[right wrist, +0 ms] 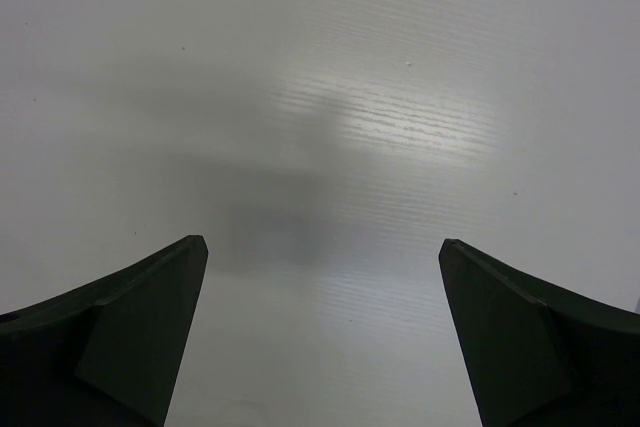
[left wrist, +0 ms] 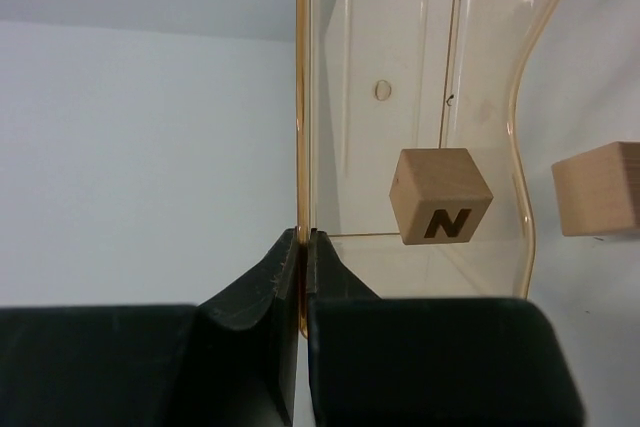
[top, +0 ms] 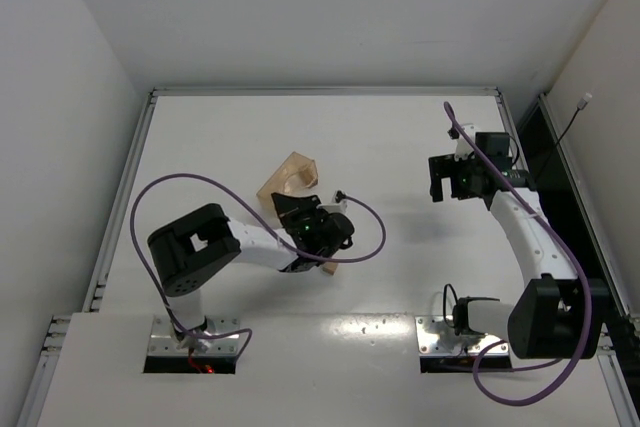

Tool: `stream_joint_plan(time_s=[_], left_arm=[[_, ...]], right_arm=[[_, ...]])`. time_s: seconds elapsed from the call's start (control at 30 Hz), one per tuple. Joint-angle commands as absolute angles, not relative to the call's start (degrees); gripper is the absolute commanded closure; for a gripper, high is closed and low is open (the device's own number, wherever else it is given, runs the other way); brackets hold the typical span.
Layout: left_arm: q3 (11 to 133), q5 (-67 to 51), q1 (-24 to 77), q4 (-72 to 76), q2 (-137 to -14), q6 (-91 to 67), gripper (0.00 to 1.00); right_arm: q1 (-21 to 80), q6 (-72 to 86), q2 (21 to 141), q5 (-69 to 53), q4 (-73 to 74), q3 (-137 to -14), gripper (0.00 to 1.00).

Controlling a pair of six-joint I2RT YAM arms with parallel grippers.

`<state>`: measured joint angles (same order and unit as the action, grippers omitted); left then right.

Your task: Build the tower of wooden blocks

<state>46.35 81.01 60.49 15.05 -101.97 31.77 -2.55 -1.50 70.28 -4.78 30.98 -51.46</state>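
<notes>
Currently, my left end effector (left wrist: 302, 247) pinches the amber plastic guide (left wrist: 420, 97) edge-on; the lettered block (left wrist: 440, 197) lies ahead-right, left of centre on the surface (top: 400, 147). My right end effector (right wrist: 322, 244), spread wide, hangs well apart.

white arm links (top: 255, 238), black joints and jaws, looping purple cables (top: 200, 176)

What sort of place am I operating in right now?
Probably a lab robot cell: a white table boxed in by plain white walls, a left arm and right arm bolted at its near edge, and test props, a lettered wood cube and the amber plastic piece in the left pincer.
</notes>
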Motion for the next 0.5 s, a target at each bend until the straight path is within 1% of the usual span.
stream_joint_plan(time_s=[0.0,0.07,0.1,0.17,0.33,0.47], left_arm=[[49.6,83.0,64.2,13.9,-100.3,30.1,1.00],[47.9,82.0,60.2,18.6,-100.3,33.0,1.00],[47.4,82.0,54.8,19.3,-100.3,33.0,1.00],[47.4,82.0,52.8,22.3,-100.3,35.8,1.00],[47.4,84.5,63.3,23.7,-101.9,37.4,1.00],[48.4,83.3,63.9,21.6,-101.9,36.0,1.00]], right_arm=[[-2.8,-1.2,69.2,-5.6,29.7,-52.3,0.01],[-2.8,-1.2,69.9,-5.6,30.4,-52.8,0.01],[-2.8,-1.2,69.9,-5.6,30.4,-53.4,0.01],[-2.8,-1.2,69.9,-5.6,29.7,-52.5,0.01],[-2.8,-0.7,70.8,-7.0,29.2,-52.9,0.01],[-2.8,-1.2,70.8,-6.0,30.7,-54.1,0.01]])
